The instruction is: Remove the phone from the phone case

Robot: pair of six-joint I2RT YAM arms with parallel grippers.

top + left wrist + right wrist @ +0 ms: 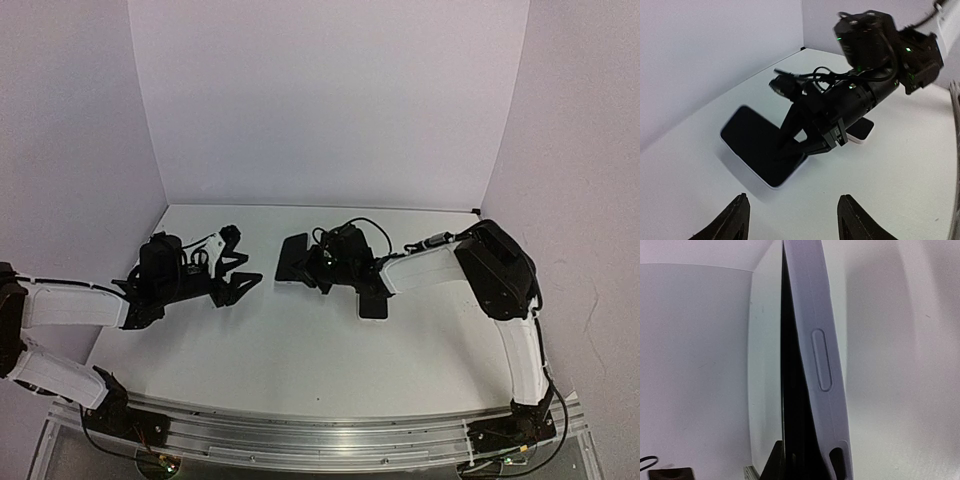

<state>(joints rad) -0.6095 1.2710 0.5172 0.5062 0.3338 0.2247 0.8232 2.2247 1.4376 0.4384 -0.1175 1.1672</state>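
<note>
Above the table, right jaws tight on the phone case around the phone; left jaws wide.

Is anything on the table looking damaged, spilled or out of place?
Nothing stands out. The phone is held up in its white case, no damage shows, and the right gripper is at its edge. Nothing is spilled.

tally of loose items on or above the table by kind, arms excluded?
phone in white case: 1
dark flat slab, kind unclear: 1
Total: 2
</note>
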